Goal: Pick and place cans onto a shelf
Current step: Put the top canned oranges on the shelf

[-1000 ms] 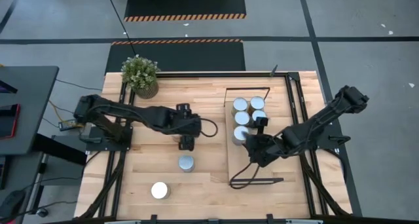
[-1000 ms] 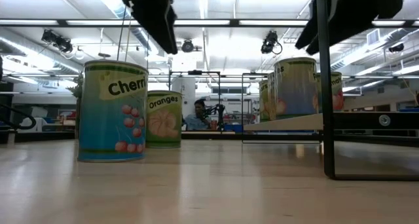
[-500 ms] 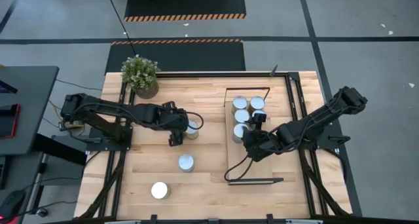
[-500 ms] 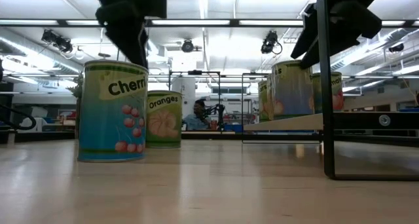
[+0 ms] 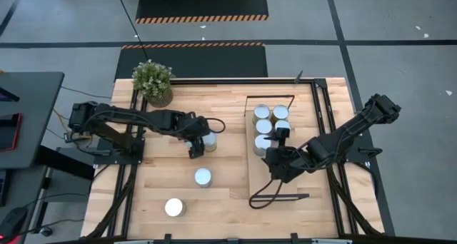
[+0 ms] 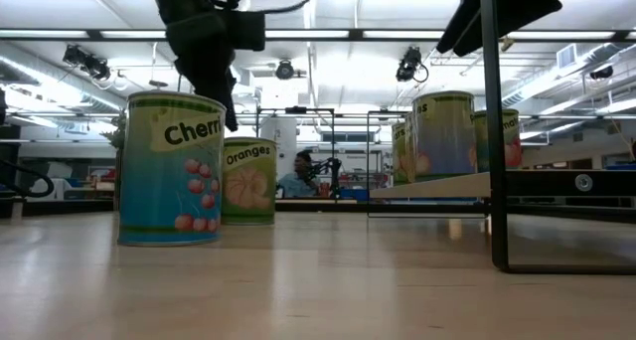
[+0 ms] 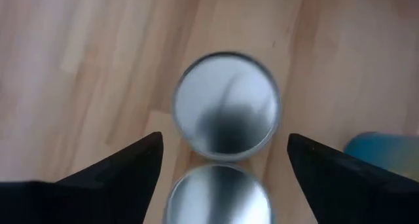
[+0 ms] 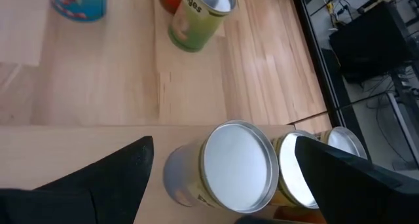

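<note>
- "Cherr", cut off, on the near can point(image 6: 170, 169) with cherry pictures;
- "Oranges" on the can behind it point(image 6: 248, 181);
- letters "ma" on a shelf can point(image 6: 509, 138), partly hidden

Bright overhead strip lighting, soft shadows, blurred left wrist view

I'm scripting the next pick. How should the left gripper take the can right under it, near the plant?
Grip the can by its round side wall, coming straight down from above. It stands upright with its flat lid up, and the left gripper hangs over it with open fingers on opposite sides. A second can stands right up against it, so the fingers have little room on that side.
</note>
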